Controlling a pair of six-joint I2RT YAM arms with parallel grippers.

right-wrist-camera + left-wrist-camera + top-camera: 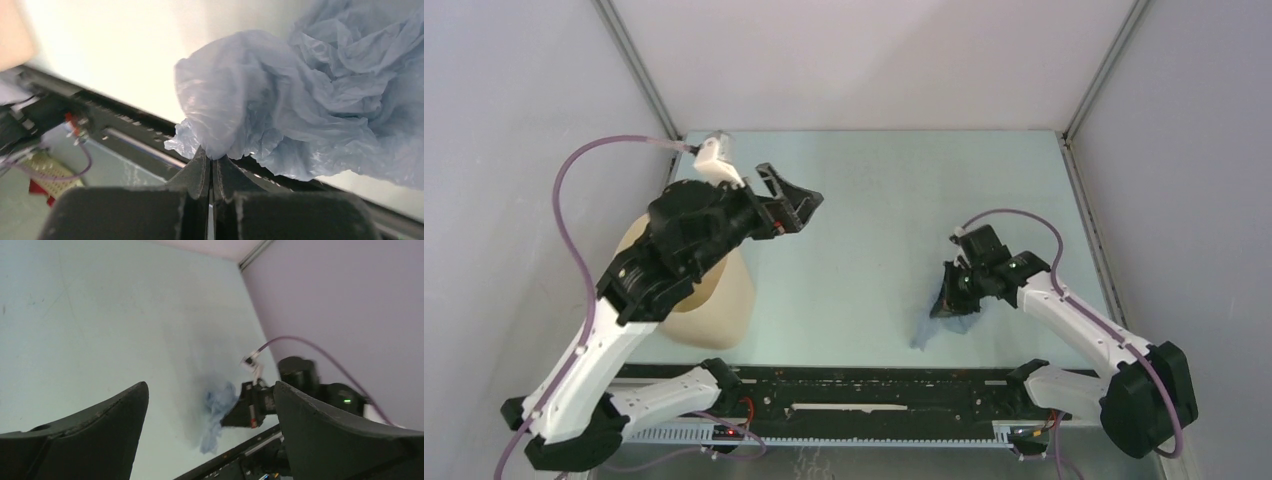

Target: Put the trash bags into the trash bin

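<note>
The trash bag (941,328) is a crumpled pale blue-grey film bunch at the table's near right. It fills the right wrist view (310,100) and shows small in the left wrist view (217,407). My right gripper (954,293) is shut on a fold of the bag (212,156), the rest hanging in front of the jaws. The beige trash bin (714,295) stands at the near left, mostly hidden under my left arm. My left gripper (792,195) is open and empty, raised above the table just beyond the bin, its jaws wide apart (210,405).
A black rail (874,390) runs along the table's near edge between the arm bases. Grey enclosure walls and metal corner posts (639,75) bound the table on the left, back and right.
</note>
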